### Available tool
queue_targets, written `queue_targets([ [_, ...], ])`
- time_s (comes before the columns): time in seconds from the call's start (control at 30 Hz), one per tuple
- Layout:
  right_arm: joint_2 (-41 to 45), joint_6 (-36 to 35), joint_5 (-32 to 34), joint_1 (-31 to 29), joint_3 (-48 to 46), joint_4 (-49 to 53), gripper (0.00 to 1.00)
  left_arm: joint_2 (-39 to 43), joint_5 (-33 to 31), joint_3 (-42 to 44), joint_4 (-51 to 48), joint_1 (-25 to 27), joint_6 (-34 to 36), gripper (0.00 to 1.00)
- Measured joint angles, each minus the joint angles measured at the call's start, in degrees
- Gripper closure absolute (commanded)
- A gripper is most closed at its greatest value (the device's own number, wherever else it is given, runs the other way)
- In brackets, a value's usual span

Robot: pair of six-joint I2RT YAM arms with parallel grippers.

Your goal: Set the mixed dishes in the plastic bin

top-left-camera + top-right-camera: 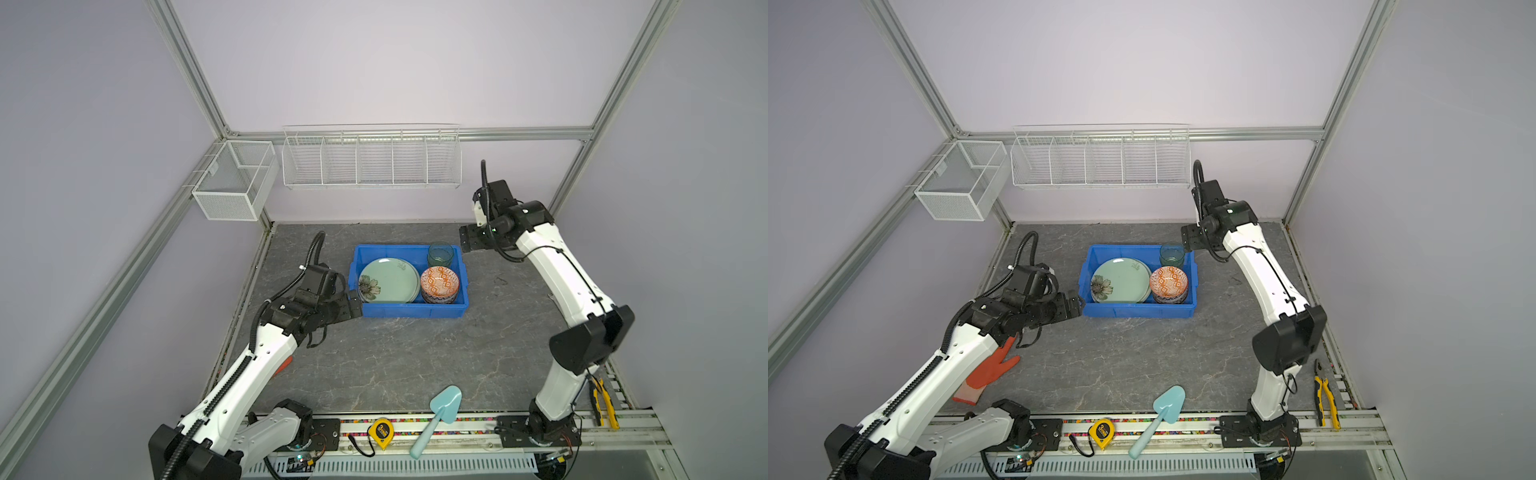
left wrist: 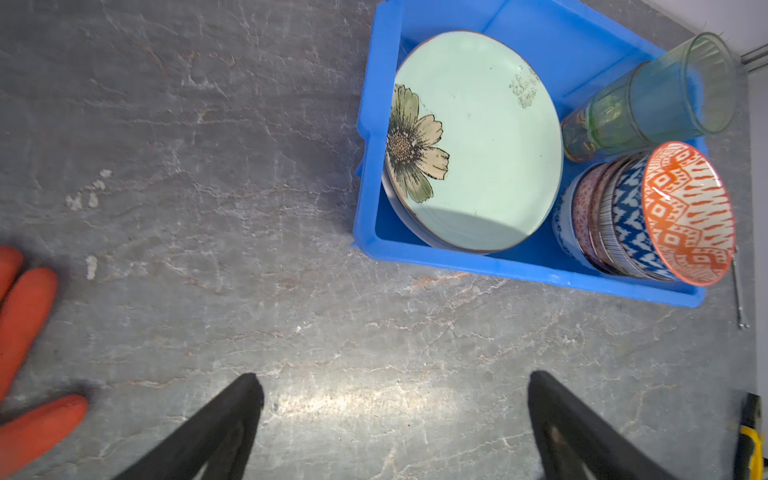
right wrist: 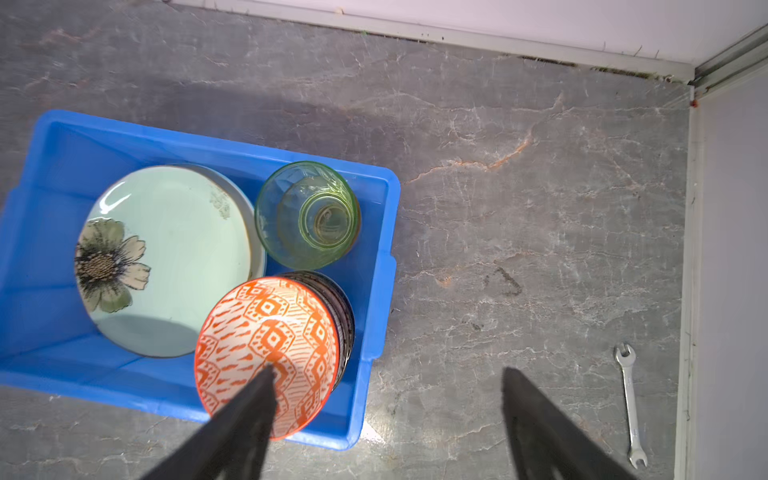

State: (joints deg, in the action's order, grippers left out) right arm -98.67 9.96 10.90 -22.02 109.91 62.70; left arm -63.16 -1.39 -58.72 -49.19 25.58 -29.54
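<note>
The blue plastic bin (image 1: 409, 311) (image 1: 1138, 311) stands mid-table and holds the dishes. A mint green plate with a flower (image 1: 390, 279) (image 2: 478, 141) tops a plate pile on its left side. On the right side an orange patterned bowl (image 1: 439, 282) (image 3: 270, 332) crowns a stack of bowls. A green translucent cup (image 1: 440, 254) (image 3: 307, 214) stands upright in the back right corner. My left gripper (image 1: 353, 305) (image 2: 392, 382) hangs open and empty by the bin's left wall. My right gripper (image 1: 467, 239) (image 3: 388, 374) is open and empty above the bin's right edge.
A teal scoop (image 1: 440, 411) and a yellow tape measure (image 1: 381, 432) lie at the front edge. An orange glove (image 1: 988, 370) lies under the left arm. Pliers (image 1: 1327, 395) and a wrench (image 3: 631, 399) lie at the right. White wire baskets (image 1: 372, 158) hang on the back wall.
</note>
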Motion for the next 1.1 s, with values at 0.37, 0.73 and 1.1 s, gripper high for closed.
queue_targets([
  [0.37, 19.74, 1.73, -0.94, 3.61, -26.69, -8.31, 0.12, -7.30, -14.80, -4.61, 3.30, -4.92, 6.43, 0.01],
  [0.73, 36.15, 2.05, 2.62, 7.67, -45.81, -20.68, 0.12, 1.60, -19.76, 11.32, 26.18, -11.69, 15.93, 0.01],
  [1.1, 33.42, -4.17, 4.11, 9.03, -58.16, -37.57, 0.11, 2.08, -9.44, 28.13, 49.11, -22.34, 19.10, 0.01],
])
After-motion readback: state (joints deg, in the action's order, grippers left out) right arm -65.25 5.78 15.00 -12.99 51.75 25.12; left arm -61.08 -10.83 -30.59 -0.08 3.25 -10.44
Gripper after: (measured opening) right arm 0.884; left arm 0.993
